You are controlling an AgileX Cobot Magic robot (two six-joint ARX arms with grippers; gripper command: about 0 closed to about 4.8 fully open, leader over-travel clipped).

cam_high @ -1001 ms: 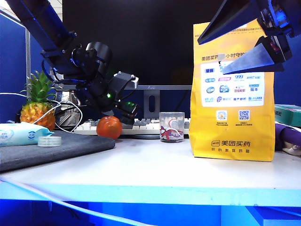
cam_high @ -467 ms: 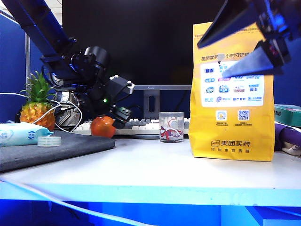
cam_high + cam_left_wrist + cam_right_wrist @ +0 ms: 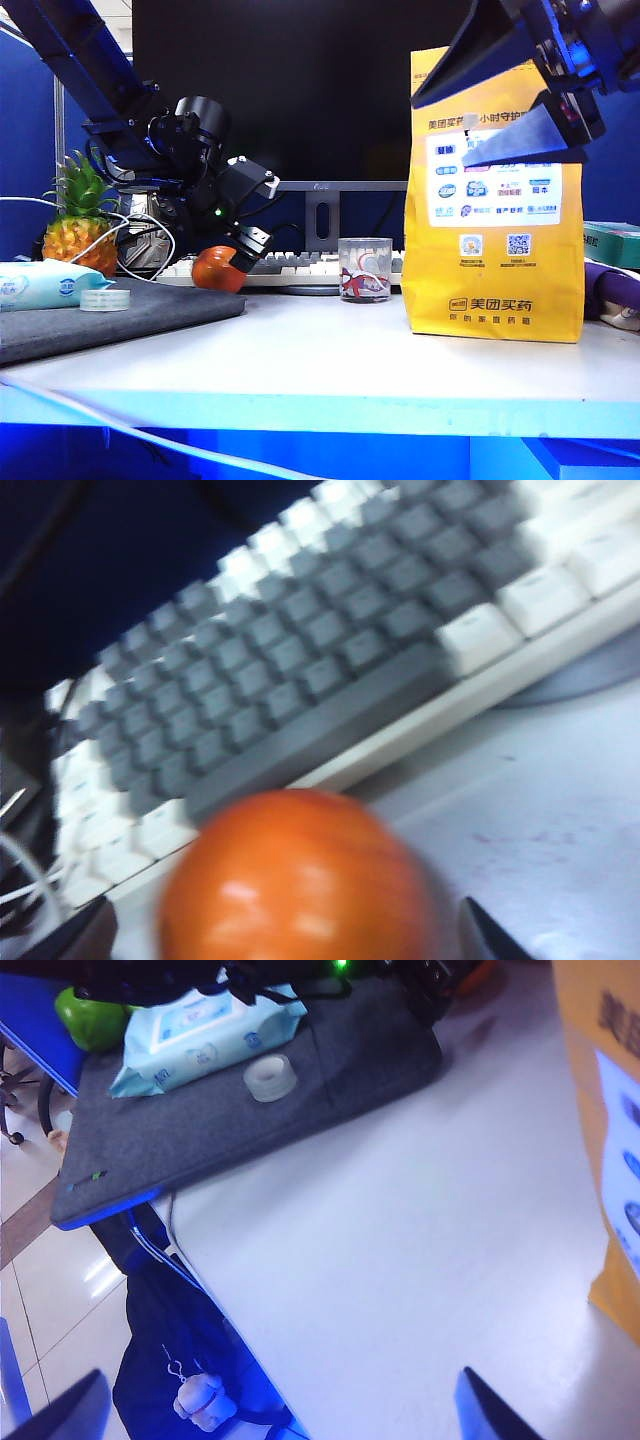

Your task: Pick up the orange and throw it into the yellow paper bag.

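The orange (image 3: pixel 212 270) lies on the white table in front of the keyboard, at the grey mat's corner. My left gripper (image 3: pixel 232 262) reaches down to it from the left arm. In the left wrist view the orange (image 3: pixel 300 880) fills the space between the two dark fingertips (image 3: pixel 85 932), with a gap showing on each side; the left gripper (image 3: pixel 285 935) is open. The yellow paper bag (image 3: pixel 495 280) stands upright on the right. My right gripper (image 3: pixel 438 132) hangs open high in front of the bag's upper part, holding nothing. In its wrist view the right gripper (image 3: pixel 280 1410) is over the table's edge, with the bag (image 3: pixel 612 1110) at the side.
A keyboard (image 3: pixel 300 266) and dark monitor stand behind. A glass cup (image 3: pixel 365 269) sits between the orange and the bag. On the grey mat (image 3: pixel 110 320) lie a wipes pack (image 3: pixel 45 284) and a tape roll (image 3: pixel 105 299). A small pineapple (image 3: pixel 80 235) stands at far left.
The left gripper has turned and come in around the orange, which has shifted a little to the left. The right gripper has barely moved and stays open.
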